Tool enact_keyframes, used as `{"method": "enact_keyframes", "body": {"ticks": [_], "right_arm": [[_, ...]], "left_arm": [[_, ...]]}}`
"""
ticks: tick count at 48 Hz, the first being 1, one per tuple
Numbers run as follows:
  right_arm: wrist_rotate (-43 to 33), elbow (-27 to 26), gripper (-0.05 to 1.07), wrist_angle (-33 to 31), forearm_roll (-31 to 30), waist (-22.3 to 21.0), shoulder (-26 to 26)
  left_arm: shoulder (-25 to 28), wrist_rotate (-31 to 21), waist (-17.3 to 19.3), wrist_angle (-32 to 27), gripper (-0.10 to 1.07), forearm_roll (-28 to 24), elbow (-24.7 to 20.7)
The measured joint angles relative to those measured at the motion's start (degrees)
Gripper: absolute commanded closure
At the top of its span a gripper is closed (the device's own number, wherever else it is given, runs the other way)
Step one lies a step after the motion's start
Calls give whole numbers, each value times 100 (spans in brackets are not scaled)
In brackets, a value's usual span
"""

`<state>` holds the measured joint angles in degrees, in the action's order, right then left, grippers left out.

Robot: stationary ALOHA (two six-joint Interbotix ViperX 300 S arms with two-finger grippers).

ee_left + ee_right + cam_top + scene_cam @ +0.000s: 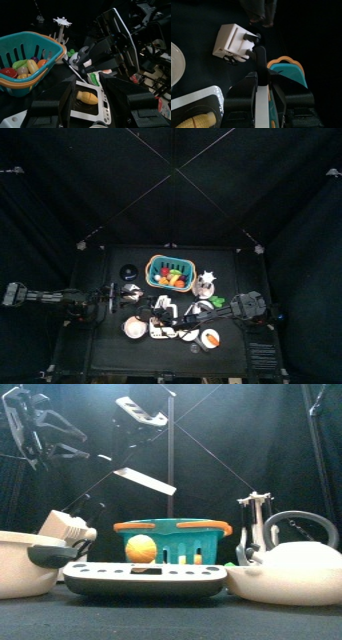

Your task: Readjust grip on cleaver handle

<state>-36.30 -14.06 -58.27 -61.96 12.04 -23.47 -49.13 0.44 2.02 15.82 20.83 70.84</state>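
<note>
holding the cleaver (144,482) aloft near the basket (171,540), the right gripper (260,95) pinches its blade; left gripper (83,107) gapes empty nearby, so the handle regrip seems still undone.

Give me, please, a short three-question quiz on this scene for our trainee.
1. True or false: the left gripper has its jaws shut.
2. What colour is the basket? A red, B teal, C white.
3. Fill in: the right gripper is shut on the ____.
Key: 1 false; 2 B; 3 cleaver.
</note>
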Motion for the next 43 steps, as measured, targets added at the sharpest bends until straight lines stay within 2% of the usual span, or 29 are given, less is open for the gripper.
{"method": "enact_keyframes", "body": {"ticks": [9, 20, 34, 40, 43], "right_arm": [[413, -527, 48, -237, 229, 0, -255], [422, -642, 48, -290, 246, 0, -325], [422, -642, 47, -299, 264, 0, -343], [422, -703, 45, -308, 290, -9, -360], [404, -721, 42, -264, 422, -18, -369]], "left_arm": [[158, 9, -88, 9, 17, 114, -26], [580, 0, -132, 18, 19, 255, -149], [606, 0, -123, 158, 41, 255, -158], [606, -9, -132, 158, 52, 272, -158], [598, 0, -132, 149, 54, 272, -158]]}}
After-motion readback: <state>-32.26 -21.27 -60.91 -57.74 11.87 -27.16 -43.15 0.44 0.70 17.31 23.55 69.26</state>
